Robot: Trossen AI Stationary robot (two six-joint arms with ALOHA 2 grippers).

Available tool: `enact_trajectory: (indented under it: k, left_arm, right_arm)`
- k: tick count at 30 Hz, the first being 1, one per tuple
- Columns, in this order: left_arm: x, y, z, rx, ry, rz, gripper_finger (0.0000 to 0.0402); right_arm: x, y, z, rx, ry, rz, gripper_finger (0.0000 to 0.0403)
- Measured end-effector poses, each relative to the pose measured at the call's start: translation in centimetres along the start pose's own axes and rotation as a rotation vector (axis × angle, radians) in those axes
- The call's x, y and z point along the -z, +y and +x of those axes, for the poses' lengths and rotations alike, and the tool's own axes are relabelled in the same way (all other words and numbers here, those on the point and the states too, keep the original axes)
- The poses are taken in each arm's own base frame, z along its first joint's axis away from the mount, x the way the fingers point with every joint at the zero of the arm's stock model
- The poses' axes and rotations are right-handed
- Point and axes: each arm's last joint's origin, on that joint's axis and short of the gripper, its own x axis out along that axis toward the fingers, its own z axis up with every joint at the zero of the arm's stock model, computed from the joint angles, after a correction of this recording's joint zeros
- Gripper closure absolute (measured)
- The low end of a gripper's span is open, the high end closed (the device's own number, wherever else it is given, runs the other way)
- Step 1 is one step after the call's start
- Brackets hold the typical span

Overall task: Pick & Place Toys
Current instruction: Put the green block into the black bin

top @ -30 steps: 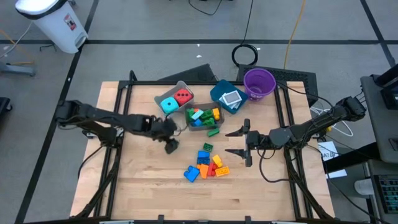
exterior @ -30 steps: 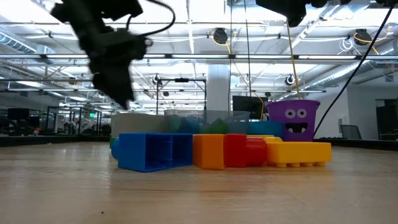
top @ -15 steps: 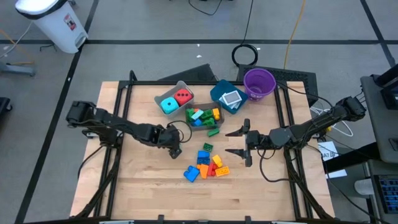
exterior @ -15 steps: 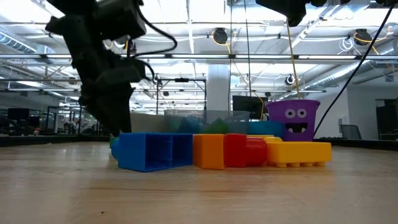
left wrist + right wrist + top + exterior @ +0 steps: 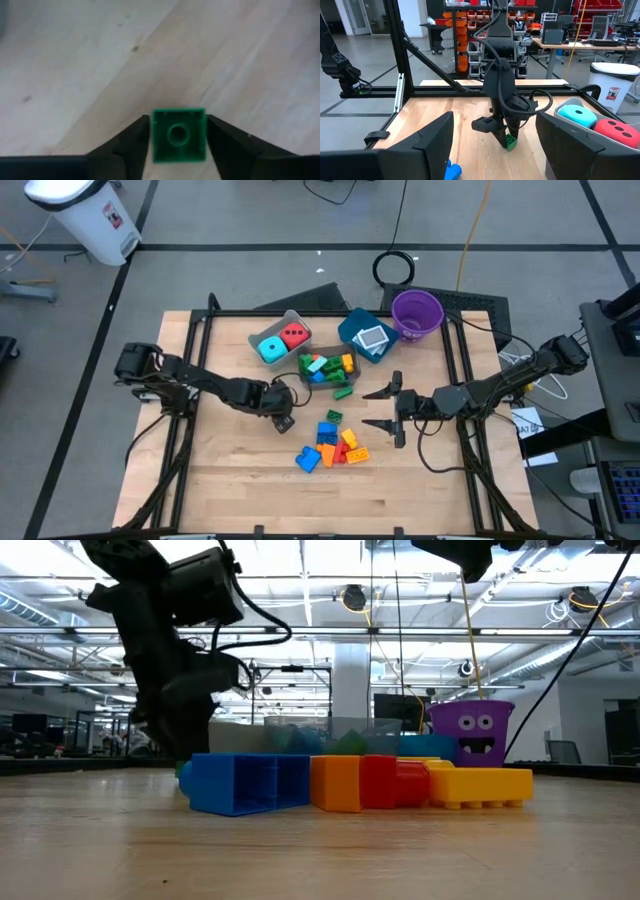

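Now | left hand [image 5: 178, 137] grips one green brick [image 5: 178, 135] | right hand [image 5: 383, 408] open

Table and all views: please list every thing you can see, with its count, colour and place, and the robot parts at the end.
Green brick: one, on the wood between the left jaws.
Loose bricks: several, blue, orange, red, yellow, green, table centre.
Grey bin: one, holds cyan cube and red cube.
Dark bin: one, holds mixed bricks.
Teal bin: one, holds cards; count unclear.
Purple cup: one, far right corner.
White waste bin: one, on the floor.
Left gripper: shut on the green brick.
Right gripper: open, waiting beside the pile.
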Motion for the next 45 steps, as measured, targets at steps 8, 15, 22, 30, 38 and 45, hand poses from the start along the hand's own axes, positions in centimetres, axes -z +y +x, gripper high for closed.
enact_trajectory:
  k: [8,15,22,30,38,45]
  left_arm:
    - [-1.4,-0.8,-0.8,0.111,-0.027,0.046,0.0266]
    - [-6.3,-3.1,-5.3,0.19,-0.266,0.181,0.0265]
    - [-10.9,-3.8,-7.9,0.166,-0.617,0.245,0.0243]
    - [-13.5,-0.8,-4.0,0.093,-0.575,0.196,0.0255]
    - [-13.8,0.6,0.4,0.062,-0.454,0.194,0.0178]
    - [-14.1,0.7,-0.9,0.111,-0.475,0.205,0.013]
  right_arm:
    - [0.0,0.0,0.0,0.0,0.0,-0.003,0.0149]
    - [0.0,0.0,0.0,0.0,0.0,-0.003,0.0149]
    - [0.0,0.0,0.0,0.0,0.0,-0.003,0.0149]
    - [0.1,0.0,0.0,0.001,0.005,-0.011,0.0149]
    - [0.1,0.0,0.0,0.001,0.008,-0.014,0.0149]
    - [0.2,0.0,0.0,0.002,0.017,-0.018,0.0149]
